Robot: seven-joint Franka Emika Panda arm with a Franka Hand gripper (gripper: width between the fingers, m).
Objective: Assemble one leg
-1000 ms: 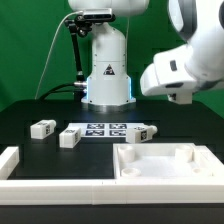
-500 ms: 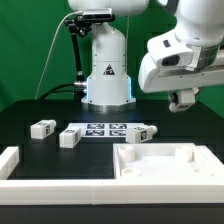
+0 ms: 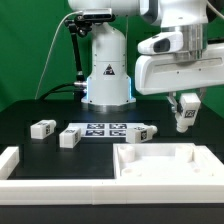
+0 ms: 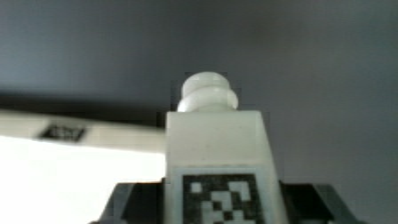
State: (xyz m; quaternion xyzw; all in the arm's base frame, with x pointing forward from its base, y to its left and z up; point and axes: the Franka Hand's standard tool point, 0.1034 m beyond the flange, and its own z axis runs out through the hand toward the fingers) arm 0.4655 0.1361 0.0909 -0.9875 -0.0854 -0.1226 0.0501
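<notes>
Leg (image 3: pixel 184 116) gripped in jaws — arm aloft

the black table (image 3: pixel 100 155) carries everything. below the gripper (image 3: pixel 184 122) and nearer the camera, the large white rimmed panel (image 3: pixel 160 178) lies flat on it. lower than the gripper and toward the exterior view's left of it, one leg (image 3: pixel 143 133) lies on its side at the near end of the marker board (image 3: pixel 105 128). past the board's far end, farther from the gripper, a second leg (image 3: pixel 69 137) and a third leg (image 3: pixel 42 128) lie near each other but apart. farthest from the gripper, a white rail (image 3: pixel 9 160) sits at the table's edge. behind the board stands the robot base (image 3: pixel 107 75).
</notes>
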